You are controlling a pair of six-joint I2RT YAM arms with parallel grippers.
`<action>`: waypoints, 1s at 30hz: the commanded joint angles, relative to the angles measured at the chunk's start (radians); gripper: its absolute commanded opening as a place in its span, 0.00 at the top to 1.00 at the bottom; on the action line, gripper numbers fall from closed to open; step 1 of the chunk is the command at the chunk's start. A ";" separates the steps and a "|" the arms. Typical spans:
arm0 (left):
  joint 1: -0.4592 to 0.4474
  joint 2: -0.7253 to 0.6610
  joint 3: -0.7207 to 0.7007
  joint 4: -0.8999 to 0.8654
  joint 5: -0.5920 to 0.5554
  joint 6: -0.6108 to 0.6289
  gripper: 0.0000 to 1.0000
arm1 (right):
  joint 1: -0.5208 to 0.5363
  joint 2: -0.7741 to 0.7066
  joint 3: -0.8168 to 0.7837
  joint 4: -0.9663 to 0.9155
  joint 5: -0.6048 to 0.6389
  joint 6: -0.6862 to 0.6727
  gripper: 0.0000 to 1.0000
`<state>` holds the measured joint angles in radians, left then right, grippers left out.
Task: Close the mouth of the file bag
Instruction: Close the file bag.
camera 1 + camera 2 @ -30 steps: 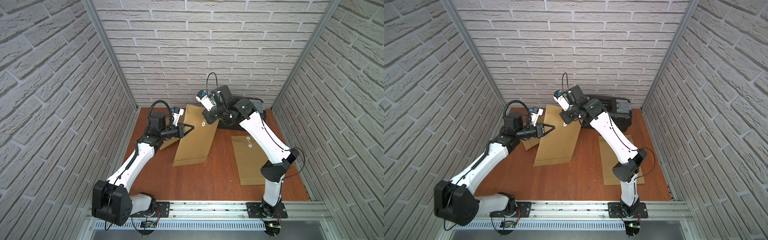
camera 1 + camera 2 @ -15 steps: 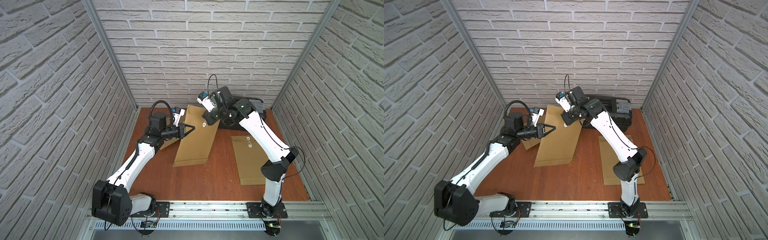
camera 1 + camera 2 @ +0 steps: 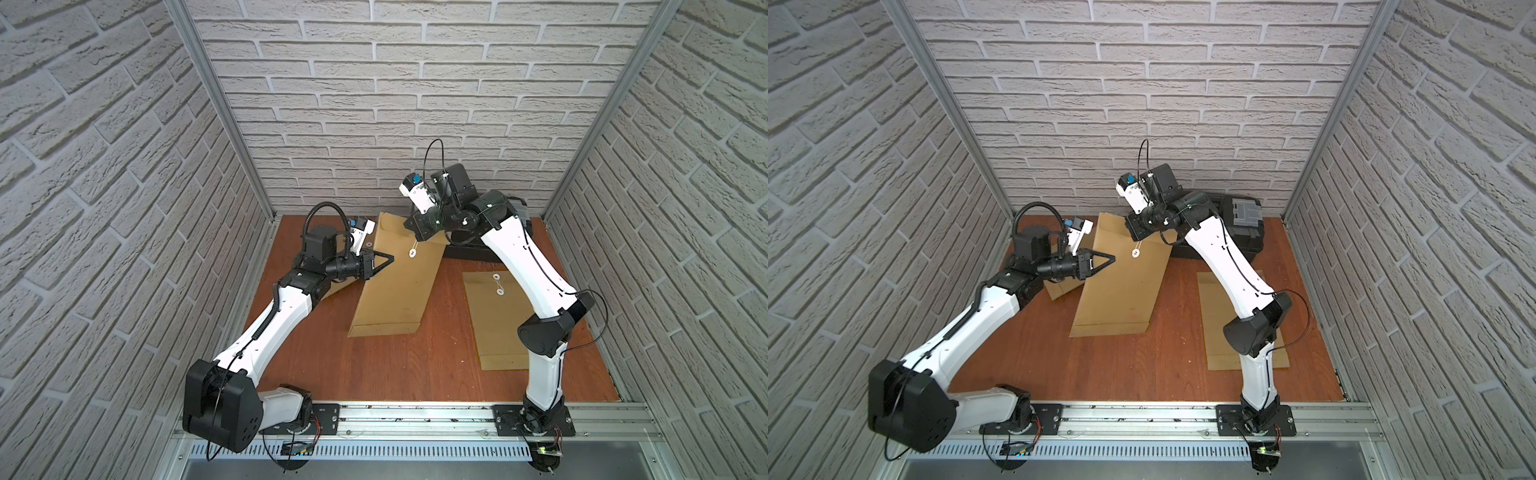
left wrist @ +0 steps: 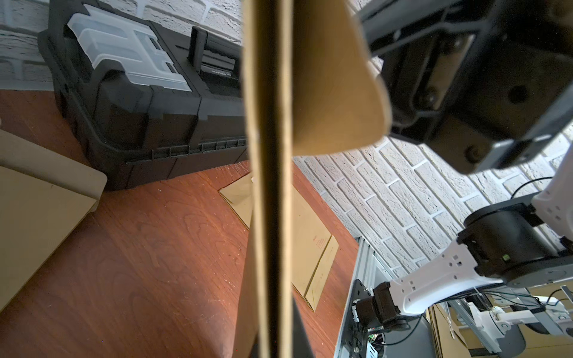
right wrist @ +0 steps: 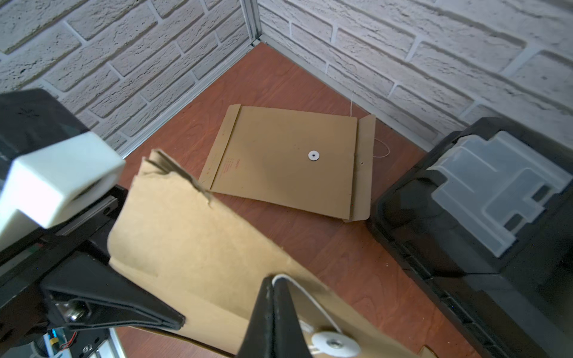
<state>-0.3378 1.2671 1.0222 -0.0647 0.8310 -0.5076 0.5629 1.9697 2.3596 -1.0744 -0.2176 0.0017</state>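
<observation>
File bag [image 4: 325,93] blurred and cropped in the left wrist view.

Matt brown paper file bag [image 3: 395,286] is held above smooth wood-grain table [image 3: 395,374].

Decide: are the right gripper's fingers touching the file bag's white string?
Touching: the right wrist view shows the white string curving out from between the shut fingers.

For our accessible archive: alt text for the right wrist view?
The shut right tool pinches the white string of a lifted brown paper file bag, which the left tool also grips. Beyond lie a second flat brown file bag and a black plastic toolbox.
</observation>
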 commanded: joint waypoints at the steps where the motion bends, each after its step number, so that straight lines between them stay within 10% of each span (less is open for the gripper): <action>1: 0.003 -0.025 0.036 0.038 0.002 0.020 1.00 | 0.006 -0.063 -0.072 0.044 -0.074 0.026 0.97; 30: 0.020 -0.038 0.062 0.062 -0.006 -0.022 1.00 | -0.044 -0.390 -0.860 0.740 -0.129 0.160 0.97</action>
<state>-0.3191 1.2648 1.0431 -0.0753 0.8124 -0.5278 0.5255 1.6077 1.5372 -0.4664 -0.3103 0.1349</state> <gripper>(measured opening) 0.054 0.047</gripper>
